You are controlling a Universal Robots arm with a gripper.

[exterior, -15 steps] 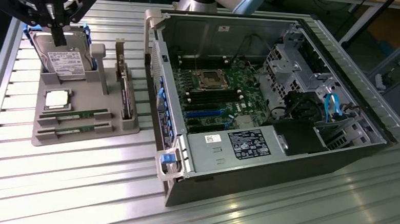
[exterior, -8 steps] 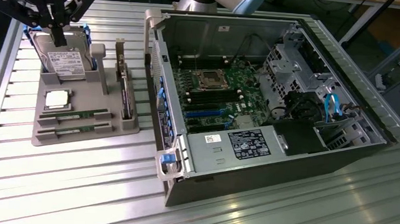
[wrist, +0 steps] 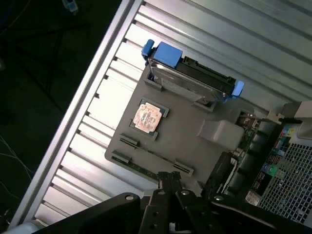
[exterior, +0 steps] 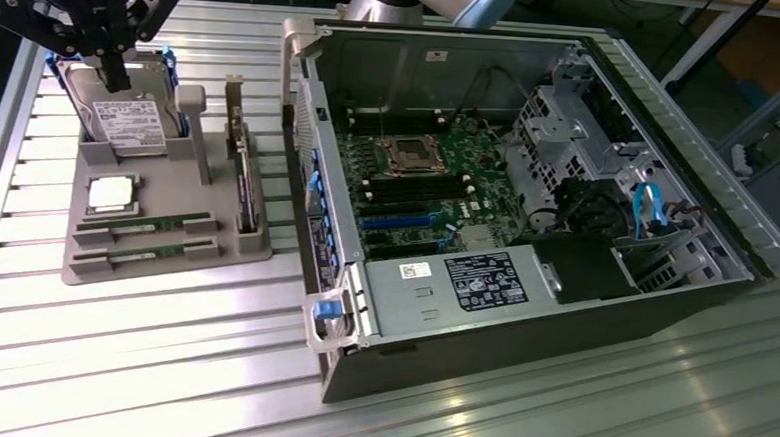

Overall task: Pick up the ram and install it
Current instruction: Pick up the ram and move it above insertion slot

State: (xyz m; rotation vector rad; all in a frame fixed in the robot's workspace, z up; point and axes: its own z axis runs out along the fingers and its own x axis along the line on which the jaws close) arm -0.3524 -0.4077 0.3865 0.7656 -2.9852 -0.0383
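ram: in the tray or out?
In the tray. The ram stands on edge in a slot of the gray tray, a second stick beside it; the pincer hangs shut above, holding nothing.

I'm looking into a robotics lab or assembly workshop. The bench (exterior: 115, 364) is a ribbed aluminium-profile table. On its right sits an open desktop computer case (exterior: 396, 364), its motherboard (exterior: 431, 196) bared. To the left, a grey fixture tray (exterior: 160, 267) keeps a hard drive (exterior: 135, 120), a processor (exterior: 111, 194) and the ram (exterior: 142, 224) in moulded slots. Metal frame legs (exterior: 704, 40) stand far right.
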